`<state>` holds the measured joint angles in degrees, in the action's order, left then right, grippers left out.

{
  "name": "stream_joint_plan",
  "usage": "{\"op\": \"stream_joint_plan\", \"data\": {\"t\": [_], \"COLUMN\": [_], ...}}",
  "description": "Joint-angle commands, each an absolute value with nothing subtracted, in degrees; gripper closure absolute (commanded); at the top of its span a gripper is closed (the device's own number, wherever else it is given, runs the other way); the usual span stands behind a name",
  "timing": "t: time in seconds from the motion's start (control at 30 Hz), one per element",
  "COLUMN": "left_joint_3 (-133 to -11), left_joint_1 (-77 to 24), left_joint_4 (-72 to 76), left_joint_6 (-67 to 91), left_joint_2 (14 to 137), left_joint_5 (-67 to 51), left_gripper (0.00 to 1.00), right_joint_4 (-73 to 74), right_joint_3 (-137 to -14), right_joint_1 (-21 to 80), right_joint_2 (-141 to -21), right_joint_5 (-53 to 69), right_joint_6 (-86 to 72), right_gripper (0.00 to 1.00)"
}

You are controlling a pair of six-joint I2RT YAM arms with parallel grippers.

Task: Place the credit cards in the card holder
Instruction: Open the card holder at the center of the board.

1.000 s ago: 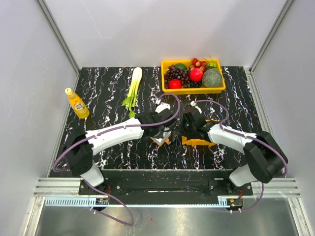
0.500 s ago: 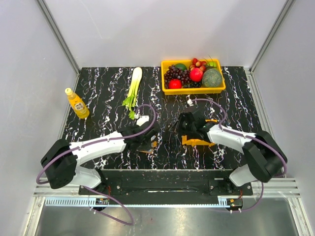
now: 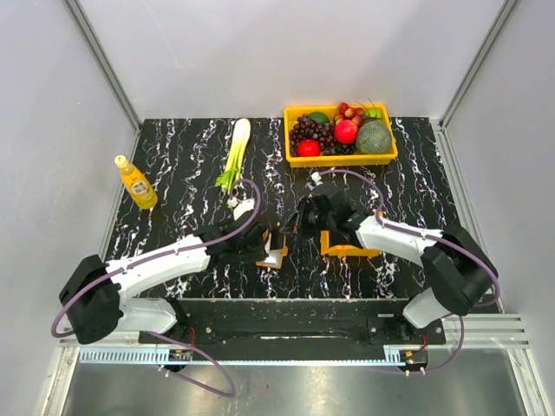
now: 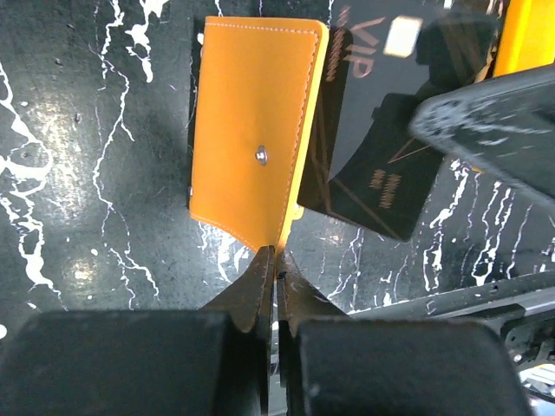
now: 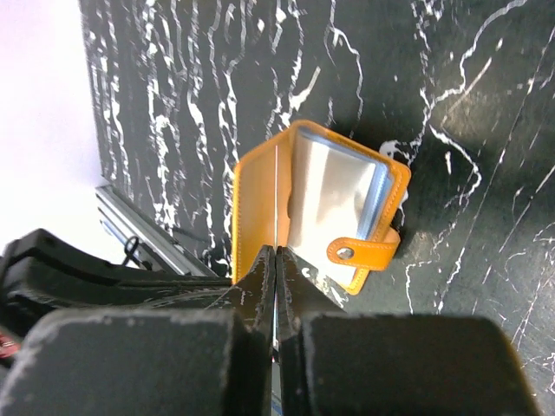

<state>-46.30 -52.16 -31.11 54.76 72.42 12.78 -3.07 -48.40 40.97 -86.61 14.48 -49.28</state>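
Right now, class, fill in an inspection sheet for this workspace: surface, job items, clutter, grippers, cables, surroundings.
Surface: black, white-veined table.
Job's things: orange card holder partly open; black VIP card beside its edge.
Clutter: yellow fruit basket, yellow bottle, green stalk, orange tray.
Grippers: left gripper shut on card holder's edge; right gripper shut on black VIP card.
Cables: purple cable looping along each arm.
Surroundings: pale walls.
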Motion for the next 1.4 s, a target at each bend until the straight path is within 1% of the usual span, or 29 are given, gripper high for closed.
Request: {"op": "stream_joint_plan", "data": {"t": [0.0, 0.13, 0.27, 0.33, 0.53, 0.8, 1.03, 1.17, 1.23, 1.37], "left_joint_3": [-43.86, -43.51, -43.59, -43.51, -41.05, -37.18, -34.02, -33.31, -32.96, -31.82], "left_joint_1": [-51.42, -51.33, -51.33, -51.15, -49.75, -47.64, -46.23, -44.92, -44.21, -42.28], "left_joint_4": [-25.06, -24.79, -24.87, -25.22, -25.4, -24.96, -21.62, -21.79, -21.8, -20.83], "left_joint_6": [57.57, 57.83, 57.66, 57.57, 57.39, 56.86, 55.99, 54.76, 54.23, 53.62], "left_joint_2": [69.79, 69.87, 69.61, 69.35, 67.06, 64.07, 61.53, 61.0, 60.91, 60.12], "left_joint_5": [9.76, 9.41, 9.32, 9.67, 10.11, 9.49, 7.12, 5.8, 5.02, 3.08], "left_gripper": [1.0, 1.0, 1.0, 1.0, 1.0, 1.0, 1.0, 1.0, 1.0, 1.0], "right_joint_4": [-0.98, 2.81, 12.02, 15.19, 16.53, 13.37, 4.49, 0.54, -3.76, -4.57], "right_joint_3": [-51.24, -52.73, -57.91, -58.62, -56.78, -56.08, -52.56, -50.55, -49.22, -49.31], "right_joint_1": [42.89, 44.12, 46.31, 46.67, 46.5, 46.32, 44.3, 40.18, 38.68, 37.62], "right_joint_2": [-89.64, -91.49, -92.11, -91.67, -91.23, -93.34, -92.37, -91.5, -90.88, -90.35], "right_joint_5": [15.74, 11.7, 4.41, 1.85, 0.26, 1.93, 9.57, 15.28, 17.39, 19.86], "right_joint_6": [-48.34, -47.11, -43.16, -42.28, -40.61, -41.13, -44.91, -47.37, -48.86, -49.13], "right_gripper": [1.0, 1.0, 1.0, 1.0, 1.0, 1.0, 1.0, 1.0, 1.0, 1.0]}}
